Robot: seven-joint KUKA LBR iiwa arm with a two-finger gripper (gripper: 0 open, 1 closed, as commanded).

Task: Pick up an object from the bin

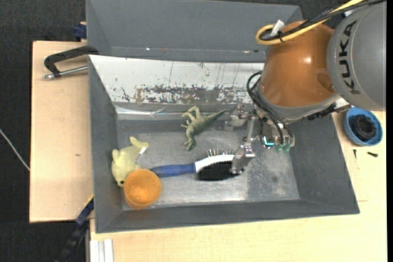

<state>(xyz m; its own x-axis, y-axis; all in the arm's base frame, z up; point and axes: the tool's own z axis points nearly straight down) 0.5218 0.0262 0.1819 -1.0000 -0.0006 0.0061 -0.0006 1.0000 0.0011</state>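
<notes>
Just beside the end effector (240, 161) lies a brush (212, 168).

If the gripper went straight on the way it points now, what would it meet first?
Probably the brush head, which lies right at the tip of the gripper. Depth is unclear, so it could instead land on the bare bin floor just beside it.

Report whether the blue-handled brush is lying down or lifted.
Lying down: the blue-handled, black-headed plastic brush lies flat on the grey metal bin floor, with the end effector at its head.
</notes>
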